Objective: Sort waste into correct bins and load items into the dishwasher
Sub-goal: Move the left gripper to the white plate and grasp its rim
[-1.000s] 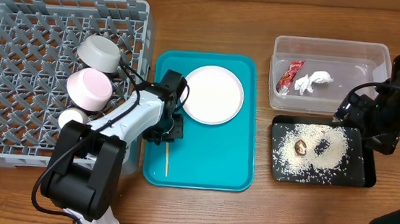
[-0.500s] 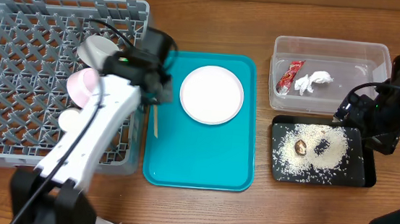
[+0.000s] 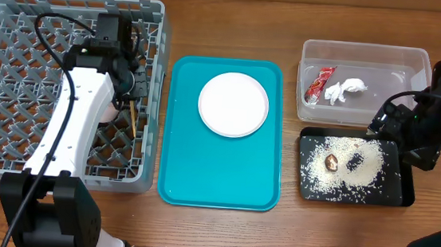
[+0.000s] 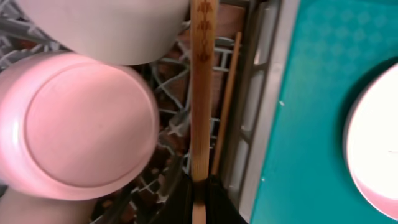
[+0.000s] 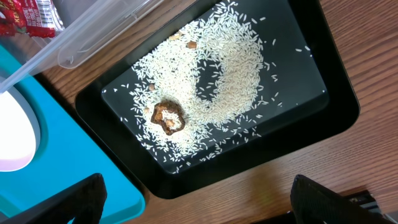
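Observation:
My left gripper (image 3: pixel 132 90) is over the right part of the grey dish rack (image 3: pixel 18 58), shut on a wooden chopstick (image 4: pixel 203 93) that points down into the rack (image 3: pixel 133 121). A second chopstick (image 4: pixel 227 106) lies in the rack beside it. The pink bowl (image 4: pixel 81 124) and the pale grey-white bowl (image 4: pixel 112 25) sit in the rack just left of it; the arm hides them from overhead. The white plate (image 3: pixel 234 103) lies on the teal tray (image 3: pixel 220 171). My right gripper (image 5: pixel 202 205) is open and empty above the table beside the black tray (image 5: pixel 323 118).
The clear tub (image 3: pixel 367 52) holds the red wrapper (image 3: pixel 320 83) and the white tissue (image 3: pixel 343 90). The black tray (image 3: pixel 395 191) holds rice (image 3: pixel 344 170), a brown bit (image 5: pixel 168 117) and a bare patch (image 3: pixel 355 160). The rack's left half is bare lattice.
My left arm lifted the chopstick off the teal tray and carried it left and back over the rack's right side. The right arm has not moved.

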### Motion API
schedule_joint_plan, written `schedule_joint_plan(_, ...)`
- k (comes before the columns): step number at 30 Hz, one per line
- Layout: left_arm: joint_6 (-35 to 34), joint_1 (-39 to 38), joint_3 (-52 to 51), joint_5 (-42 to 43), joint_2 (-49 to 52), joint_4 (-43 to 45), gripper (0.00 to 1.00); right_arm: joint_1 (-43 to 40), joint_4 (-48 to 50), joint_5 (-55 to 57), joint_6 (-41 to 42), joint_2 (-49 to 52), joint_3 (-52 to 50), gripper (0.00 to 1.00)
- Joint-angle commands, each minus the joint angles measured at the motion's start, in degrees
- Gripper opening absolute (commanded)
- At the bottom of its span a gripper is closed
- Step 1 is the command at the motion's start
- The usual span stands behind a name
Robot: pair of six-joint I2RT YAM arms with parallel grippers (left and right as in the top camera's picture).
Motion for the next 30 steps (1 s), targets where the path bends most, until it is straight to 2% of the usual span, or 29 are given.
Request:
schedule_joint_plan(1,3.28,-0.57,0.24,3.63,-0.5,0.44,0.1,0.04,0.24,-0.09,-0.15,-1.53,0.26,0.96)
schedule_joint_plan(2,3.28,-0.55,0.31,3.63,-0.55,0.31,0.21,0.04,0.24,-0.09,-0.15,-1.53,0.26,0.96)
schedule_joint_plan(3,3.23,-0.57,0.31,3.67,-0.57,0.11,0.49,0.04,0.24,-0.07,-0.15,-1.53,0.26,0.96)
schedule_joint_plan(4,3.19,-0.57,0.31,3.8,-0.57,-0.17,0.67,0.04,0.24,-0.07,-0.15,-1.53,0.26,0.96)
schedule_joint_plan(7,3.02,-1.33,0.31,9.75,-0.57,-1.07,0.79,0.04,0.26,-0.07,-0.15,-1.53,0.26,0.96)
schedule_joint_plan(9,2.91,-2.69,0.33,12.39,-0.66,-0.85,0.8,0.04,0.26,-0.07,-0.15,-1.53,0.26,0.96)
schedule_joint_plan(17,2.93,-17.11,0.15,11.65,-0.9,7.58,0.79,0.04,0.48,-0.07,-0.15,-1.53,0.26,0.96)
schedule_joint_plan(22,3.32,-26.56,-0.33,5.49,-0.17,13.46,0.85,0.04,0.44,-0.07,-0.15,-1.53,0.26,0.96)
schedule_joint_plan(30,3.45,-33.48,-0.35,4.68,8.41,15.72,0.87,0.04,0.42,-0.11,-0.13,-1.53,0.26,0.96)
